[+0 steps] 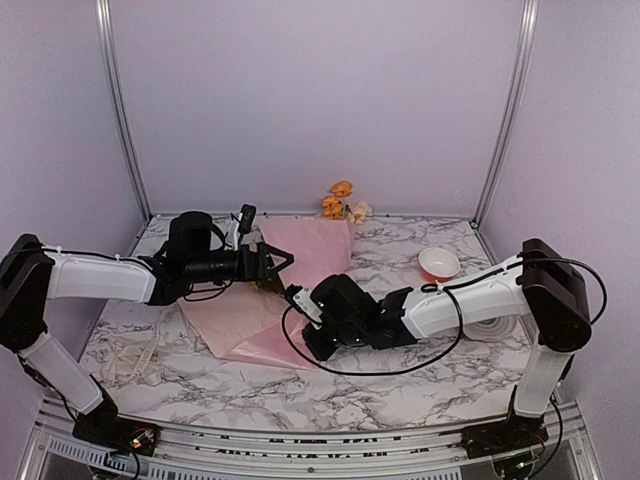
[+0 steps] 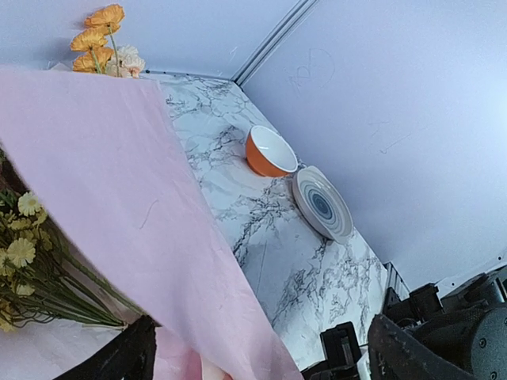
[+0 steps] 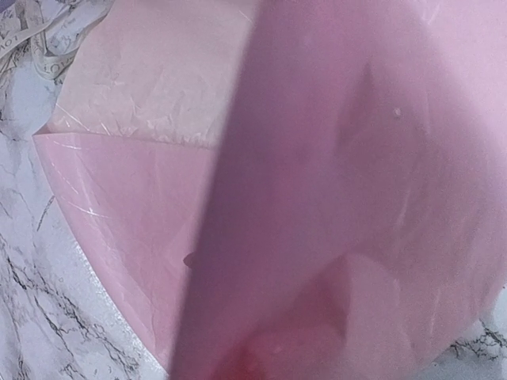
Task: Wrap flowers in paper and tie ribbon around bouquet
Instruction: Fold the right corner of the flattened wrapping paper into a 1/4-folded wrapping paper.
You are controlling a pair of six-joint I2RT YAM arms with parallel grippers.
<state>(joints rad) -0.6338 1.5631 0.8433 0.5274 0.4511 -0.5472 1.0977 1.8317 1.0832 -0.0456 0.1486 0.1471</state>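
The right jaws clamp a raised fold of pink paper while the left jaws stand wide open beside it, flowers just ahead on the paper.

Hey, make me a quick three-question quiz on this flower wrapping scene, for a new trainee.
1. True or false: the jaws of the left arm stand open.
2. Which colour is the bowl on the outside? A blue, B orange, C green.
3. Fill in: a raised fold of pink ___ hangs over the yellow flowers.
Key: 1 true; 2 B; 3 paper.
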